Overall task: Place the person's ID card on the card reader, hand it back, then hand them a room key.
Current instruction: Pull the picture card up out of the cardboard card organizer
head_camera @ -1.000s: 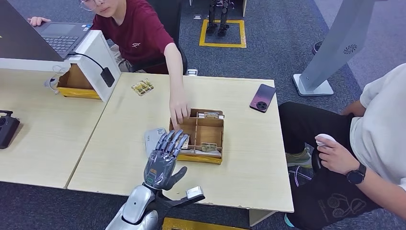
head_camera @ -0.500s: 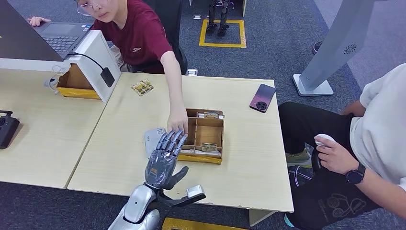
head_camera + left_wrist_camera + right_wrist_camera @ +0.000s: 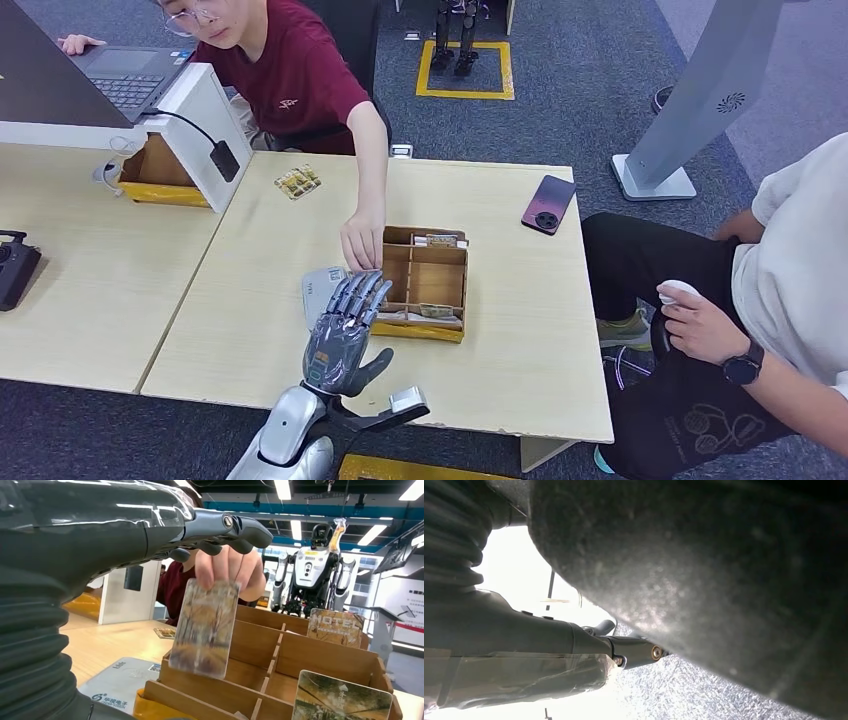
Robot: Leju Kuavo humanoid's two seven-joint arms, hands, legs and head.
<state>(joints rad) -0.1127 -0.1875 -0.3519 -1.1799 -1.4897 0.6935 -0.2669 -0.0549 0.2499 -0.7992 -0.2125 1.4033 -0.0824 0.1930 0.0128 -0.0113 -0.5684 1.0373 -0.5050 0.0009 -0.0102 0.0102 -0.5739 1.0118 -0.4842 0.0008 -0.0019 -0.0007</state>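
Dangling from the person's hand [image 3: 230,570], the card [image 3: 204,627] hangs over the wooden organiser [image 3: 428,283], just beside the left hand [image 3: 342,330], whose fingers are spread and empty. Right hand [image 3: 589,650]: open.

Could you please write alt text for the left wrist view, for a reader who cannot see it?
A person's hand holds a printed plastic card upright just under the robot's grey left hand, whose fingers are extended above it. Below stands a wooden divided box with more cards, on a pale table.
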